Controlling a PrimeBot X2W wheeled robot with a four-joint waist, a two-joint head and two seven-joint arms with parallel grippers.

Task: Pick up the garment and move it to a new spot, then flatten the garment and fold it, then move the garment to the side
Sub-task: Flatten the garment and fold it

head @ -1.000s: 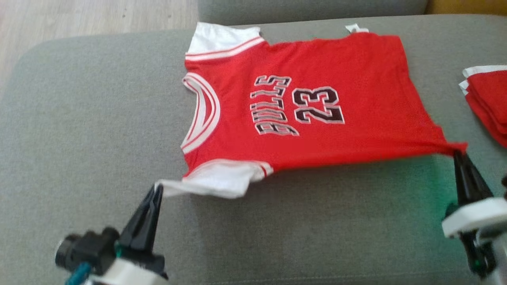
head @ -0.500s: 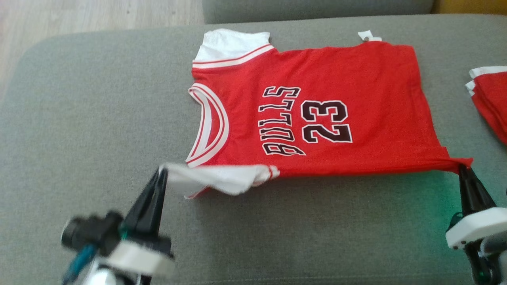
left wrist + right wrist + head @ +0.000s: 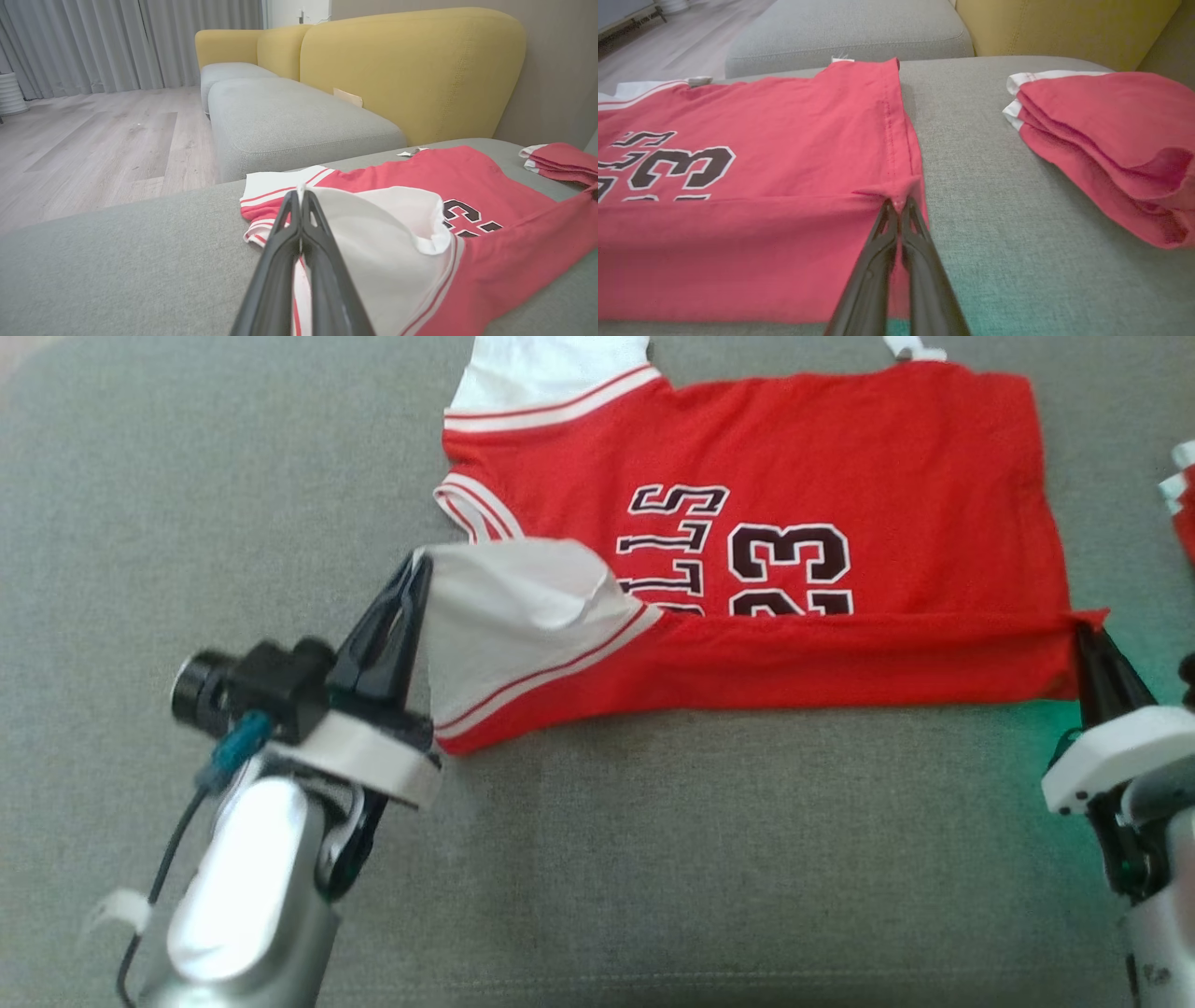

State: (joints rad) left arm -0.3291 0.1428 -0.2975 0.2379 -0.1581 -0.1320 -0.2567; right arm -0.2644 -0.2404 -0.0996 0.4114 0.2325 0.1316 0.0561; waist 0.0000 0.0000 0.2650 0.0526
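Fold of jersey's near edge, both grippers engaged.
The red garment (image 3: 840,457) lay on the grey cushion (image 3: 653,859), upper centre of the head view, its lower strip doubled over the lettering. The left gripper (image 3: 417,567), jaws pinched together on the white sleeve (image 3: 504,607) at centre left, and the right gripper (image 3: 1083,633), jaws closed on the hem corner at right, each held one end of that strip. A good fold probably required both ends to travel level toward the frame's top, strip taut so the crease ran straight, sleeve laid flat rather than bunched. Bare cushion offered room at left and bottom; the folded red pile (image 3: 1181,495) at the right edge sat near the hem, limiting sideways travel there.
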